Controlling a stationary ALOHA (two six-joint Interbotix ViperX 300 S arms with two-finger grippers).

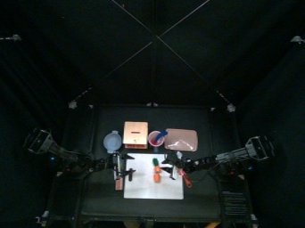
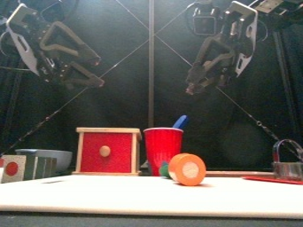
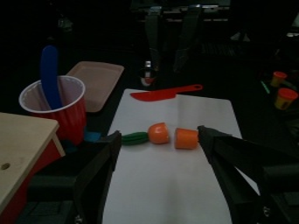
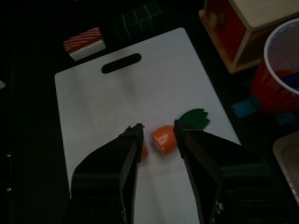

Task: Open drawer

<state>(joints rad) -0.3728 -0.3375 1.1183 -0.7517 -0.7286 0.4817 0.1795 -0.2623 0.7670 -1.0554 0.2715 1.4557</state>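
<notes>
Two grippers, left (image 3: pixel 156 166) and right (image 4: pixel 160 153), hang parted and empty above the white sheet (image 1: pixel 152 183) | drawer (image 2: pixel 108 151) sits closed at front view's left-centre, well apart from both | red cup (image 2: pixel 164 149) just beside it, orange toy carrot (image 2: pixel 185 168) in front.

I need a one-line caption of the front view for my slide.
Both arms hang raised above the closed drawer, red cup and orange toy carrot.
</notes>
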